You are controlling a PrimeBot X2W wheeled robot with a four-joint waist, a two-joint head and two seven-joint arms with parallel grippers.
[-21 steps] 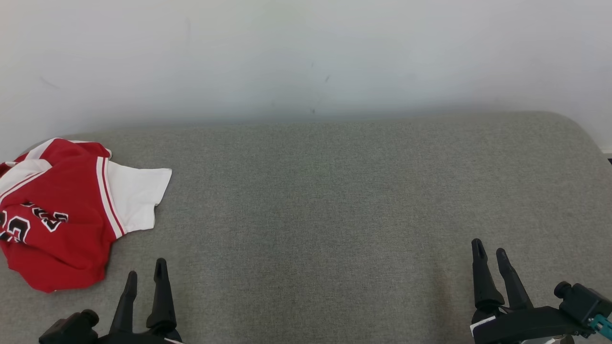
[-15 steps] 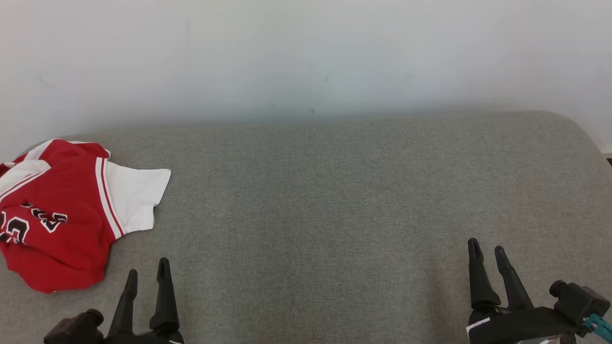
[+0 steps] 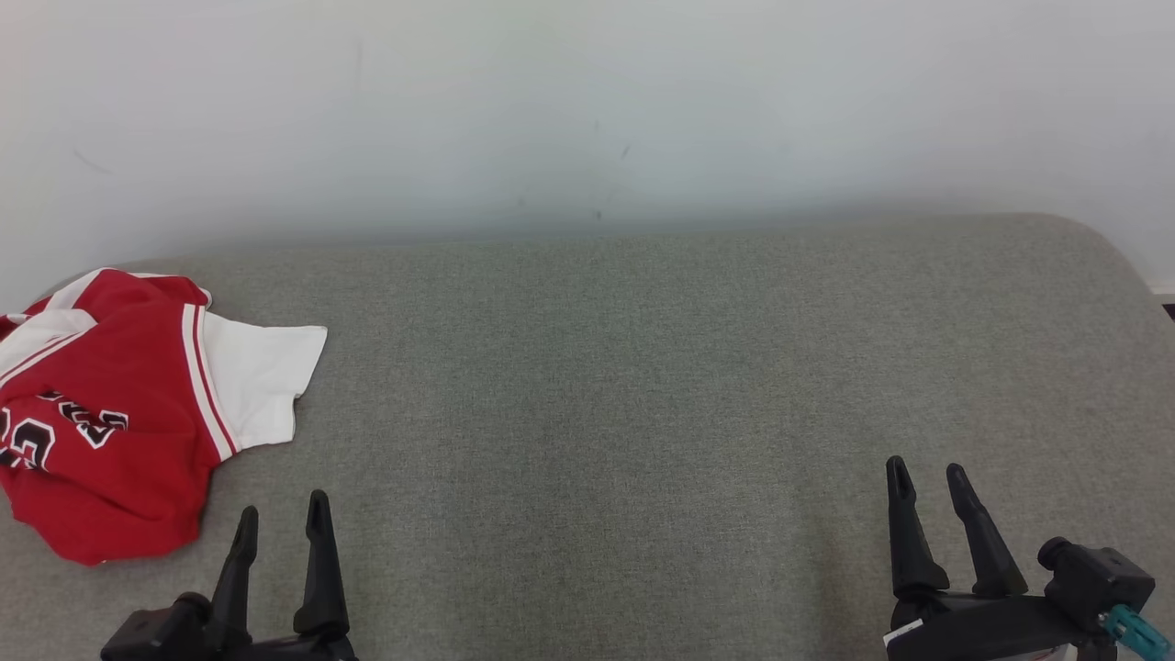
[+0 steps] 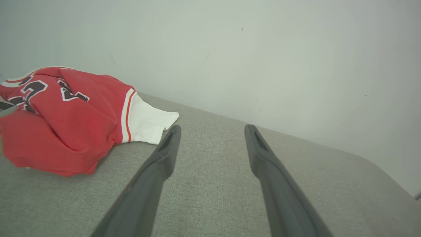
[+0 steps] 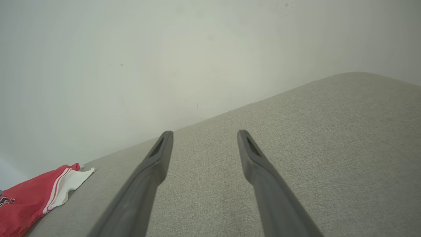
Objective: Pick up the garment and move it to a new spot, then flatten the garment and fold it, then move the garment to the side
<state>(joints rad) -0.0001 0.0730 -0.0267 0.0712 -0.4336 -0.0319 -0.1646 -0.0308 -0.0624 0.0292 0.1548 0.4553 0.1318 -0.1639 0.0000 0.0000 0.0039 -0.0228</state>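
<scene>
The garment (image 3: 119, 404) is a red jersey with white sleeves and black lettering, lying crumpled at the far left of the grey fabric surface (image 3: 643, 367). It also appears at the left of the left wrist view as garment (image 4: 65, 115), and at the lower left corner of the right wrist view as garment (image 5: 36, 197). My left gripper (image 3: 283, 512) stands open near the front edge, just right of and in front of the jersey, holding nothing. My right gripper (image 3: 927, 477) is open at the lower right, far from the cloth, its fingers (image 5: 158, 154) empty.
A pale wall (image 3: 587, 110) rises directly behind the grey surface. The surface curves down at its right end (image 3: 1120, 266). Wide bare fabric lies between the two grippers.
Both grippers have shifted slightly: the left one a little to the right, the right one a little to the left. The jersey lies as before.
</scene>
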